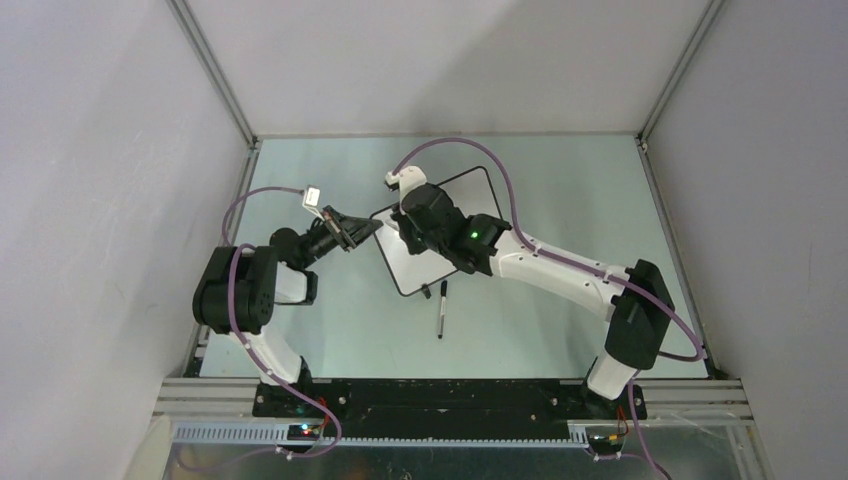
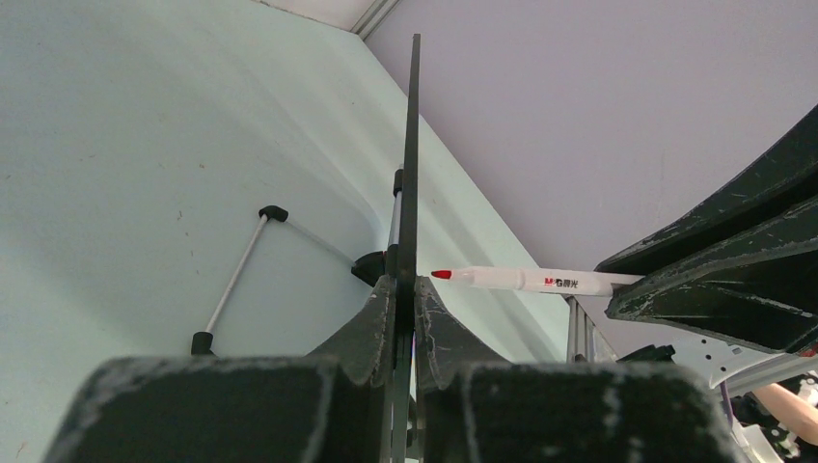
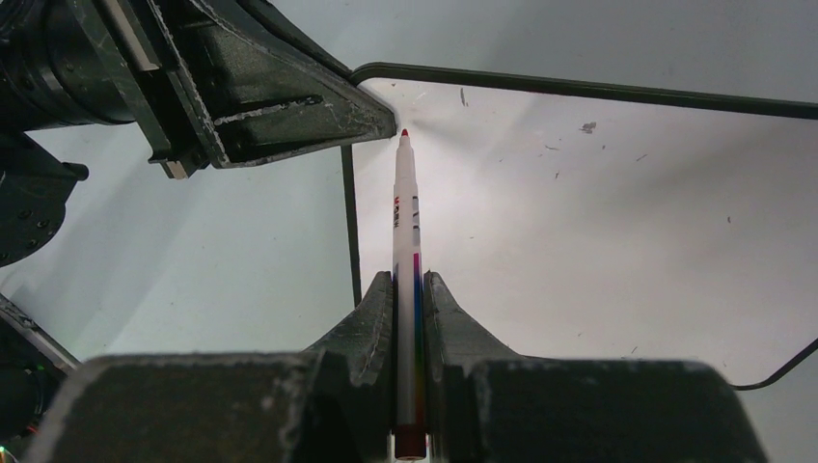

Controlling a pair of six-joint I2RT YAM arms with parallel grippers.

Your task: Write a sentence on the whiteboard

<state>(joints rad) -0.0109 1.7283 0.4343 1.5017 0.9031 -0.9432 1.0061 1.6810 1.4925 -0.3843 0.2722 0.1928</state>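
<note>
The whiteboard (image 1: pixel 478 195) stands tilted in the middle of the table, much of it under my right arm. My left gripper (image 1: pixel 366 228) is shut on its left corner; in the left wrist view (image 2: pixel 404 282) the board (image 2: pixel 414 145) runs edge-on between the jaws. My right gripper (image 1: pixel 402 222) is shut on a white marker (image 3: pixel 406 222) in the right wrist view (image 3: pixel 409 280). The marker's red tip (image 3: pixel 404 133) is at the board's upper left corner, close to the left gripper's fingers (image 3: pixel 289 106). The board face (image 3: pixel 598 222) shows only small dark specks; no red sentence is visible.
A dark pen (image 1: pixel 441 310) lies on the table in front of the board. A thin white rod with black ends (image 2: pixel 236 280) lies left of the board's edge. Grey walls with metal rails enclose the table on three sides.
</note>
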